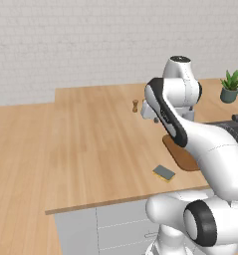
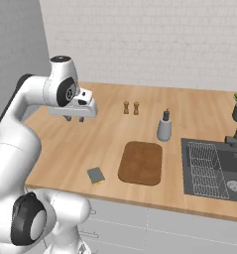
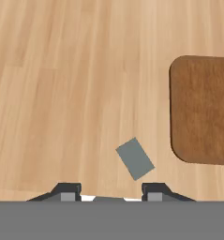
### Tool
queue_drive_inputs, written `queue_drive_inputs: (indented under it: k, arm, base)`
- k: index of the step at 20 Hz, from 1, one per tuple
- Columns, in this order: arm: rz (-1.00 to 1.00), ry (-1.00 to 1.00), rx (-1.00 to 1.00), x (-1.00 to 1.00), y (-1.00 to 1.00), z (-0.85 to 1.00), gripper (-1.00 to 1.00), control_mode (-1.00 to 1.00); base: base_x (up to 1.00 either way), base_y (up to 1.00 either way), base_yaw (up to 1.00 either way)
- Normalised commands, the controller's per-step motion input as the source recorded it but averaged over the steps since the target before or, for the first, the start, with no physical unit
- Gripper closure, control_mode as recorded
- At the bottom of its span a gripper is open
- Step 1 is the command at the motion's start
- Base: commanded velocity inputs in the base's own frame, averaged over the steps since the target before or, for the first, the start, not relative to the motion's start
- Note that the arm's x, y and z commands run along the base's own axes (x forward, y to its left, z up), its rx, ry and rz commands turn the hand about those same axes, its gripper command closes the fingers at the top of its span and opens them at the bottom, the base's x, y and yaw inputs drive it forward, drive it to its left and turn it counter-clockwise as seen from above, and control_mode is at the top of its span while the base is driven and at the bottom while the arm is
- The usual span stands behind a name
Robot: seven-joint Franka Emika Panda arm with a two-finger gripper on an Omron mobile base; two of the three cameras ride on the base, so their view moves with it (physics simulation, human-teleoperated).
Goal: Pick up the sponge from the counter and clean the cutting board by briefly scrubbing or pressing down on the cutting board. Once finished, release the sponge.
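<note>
Near the table's (image 2: pixel 65 149) front edge the sponge (image 2: pixel 95 174) lies flat and untouched just beside the board (image 2: pixel 141 162), while the jaws (image 2: pixel 74 118), spread apart and empty, hang high above the table, apparently poised for a straight descent.

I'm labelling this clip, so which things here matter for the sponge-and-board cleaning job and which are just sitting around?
For the job: sponge, cutting board, counter, gripper, open above the counter.

Just about: two small shakers, soap dispenser, sink, potted plant.
</note>
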Motion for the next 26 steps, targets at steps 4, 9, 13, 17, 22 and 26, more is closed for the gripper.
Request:
queue_drive_inputs:
  k: [4, 9, 13, 17, 22, 26]
  arm:
    - [0.01, 0.00, 0.00, -0.15, -0.04, 0.00, -1.00, -1.00]
    - [0.18, 0.00, 0.00, -0.26, -0.37, -0.19, -1.00, -1.00]
    - [0.21, 0.06, -0.01, -0.01, -0.16, -0.36, -1.00, -1.00]
    - [0.23, 0.21, -0.12, 0.03, 0.00, -0.47, -1.00, -1.00]
    - [0.23, 0.20, -0.10, 0.13, 0.00, -0.51, -1.00, -1.00]
    - [0.17, 0.06, 0.00, 0.13, 0.00, -0.55, -1.00, -1.00]
  base:
    - [0.00, 0.00, 0.00]
    - [0.00, 0.00, 0.00]
    - [0.00, 0.00, 0.00]
    - [0.00, 0.00, 0.00]
    - [0.00, 0.00, 0.00]
    - [0.00, 0.00, 0.00]
